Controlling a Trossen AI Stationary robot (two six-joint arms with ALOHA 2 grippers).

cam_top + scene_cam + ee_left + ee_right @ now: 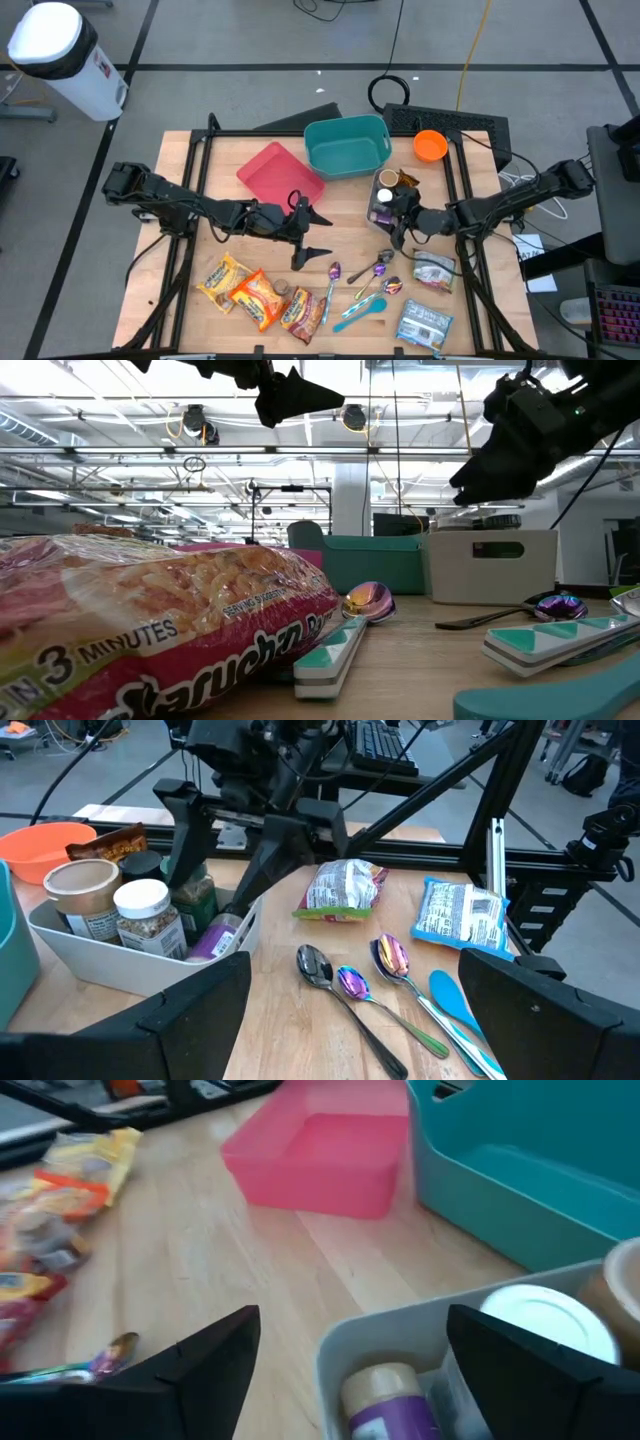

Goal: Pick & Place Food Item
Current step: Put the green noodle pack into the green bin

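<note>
A white bin (385, 200) at the table's right middle holds several jars, among them a purple-labelled one (385, 1400) and a white-lidded one (545, 1325). My right gripper (350, 1370) hovers open above the bin's near corner (398, 222), touching nothing. Near the table's middle my left gripper (322, 235) hangs open and empty, well above the wood. Food packets lie flat on the table. Orange-yellow snack packets (255, 295) are at the near left. A crumpled bag (435, 270) and a silver-blue pouch (425, 325) are at the near right.
A pink tray (280, 172), a teal bin (347, 145) and an orange bowl (430, 145) stand along the far side. Several spoons (365, 285) lie between the packets in the near middle. Black frame rails run along the table's left and right edges.
</note>
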